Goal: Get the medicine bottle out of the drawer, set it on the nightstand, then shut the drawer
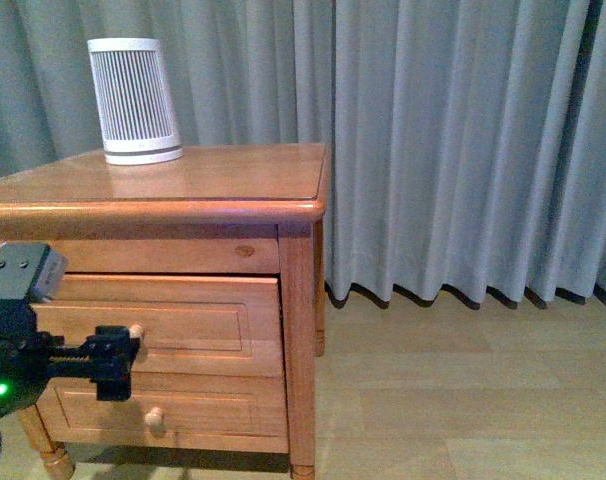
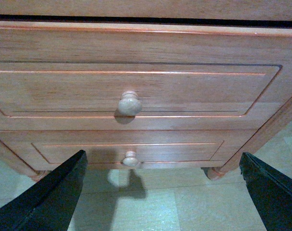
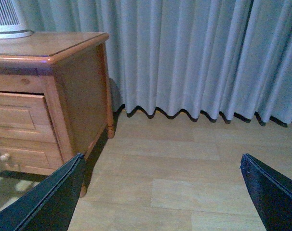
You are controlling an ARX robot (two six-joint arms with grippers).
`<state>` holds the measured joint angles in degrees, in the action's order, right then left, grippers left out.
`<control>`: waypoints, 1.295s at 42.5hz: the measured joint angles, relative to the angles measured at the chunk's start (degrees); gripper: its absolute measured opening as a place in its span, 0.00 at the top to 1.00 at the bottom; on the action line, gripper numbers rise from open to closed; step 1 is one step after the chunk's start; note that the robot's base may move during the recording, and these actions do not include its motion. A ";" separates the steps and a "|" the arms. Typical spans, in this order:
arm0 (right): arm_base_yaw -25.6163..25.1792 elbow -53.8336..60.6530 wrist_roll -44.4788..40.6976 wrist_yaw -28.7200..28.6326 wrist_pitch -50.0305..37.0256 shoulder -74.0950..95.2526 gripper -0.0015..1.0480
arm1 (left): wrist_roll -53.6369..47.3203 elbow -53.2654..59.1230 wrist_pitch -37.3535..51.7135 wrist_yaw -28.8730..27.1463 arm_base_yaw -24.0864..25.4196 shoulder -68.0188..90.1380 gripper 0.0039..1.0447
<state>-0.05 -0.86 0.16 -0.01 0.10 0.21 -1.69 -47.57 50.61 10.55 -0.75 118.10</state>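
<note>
The nightstand (image 1: 213, 180) stands at the left, against grey curtains. Its upper drawer (image 1: 198, 315) is shut, flush with the frame; the inside does not show. The medicine bottle is hidden from every view. My left gripper (image 1: 118, 362) hangs open just in front of the drawer's pale round knob (image 1: 136, 330), touching nothing. In the left wrist view that knob (image 2: 129, 103) sits above and beyond the wide-apart fingers (image 2: 49, 197). My right gripper (image 3: 160, 192) is open over bare floor, to the right of the nightstand (image 3: 73, 91), and holds nothing.
A large white ribbed device (image 1: 135, 100) stands on the back left of the nightstand top. The lower drawer (image 1: 183, 410) with its own small knob (image 1: 154, 418) is shut. Grey curtains (image 1: 463, 150) hang behind. Light wooden floor (image 1: 463, 400) stretches to the right.
</note>
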 joint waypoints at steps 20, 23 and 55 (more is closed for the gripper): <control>0.00 0.00 0.00 0.00 0.00 0.00 0.07 | 1.33 -18.38 -5.40 1.55 -0.15 13.49 0.06; 0.00 0.00 -0.02 0.00 0.00 0.00 0.07 | 1.33 -19.87 -5.77 1.53 0.28 14.69 0.06; 0.00 0.00 0.00 0.00 0.00 0.00 0.07 | 3.69 -29.40 -8.24 1.55 1.70 23.43 0.46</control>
<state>-0.05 -0.86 0.16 -0.01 0.10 0.21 2.00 -76.97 42.37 12.10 0.95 141.53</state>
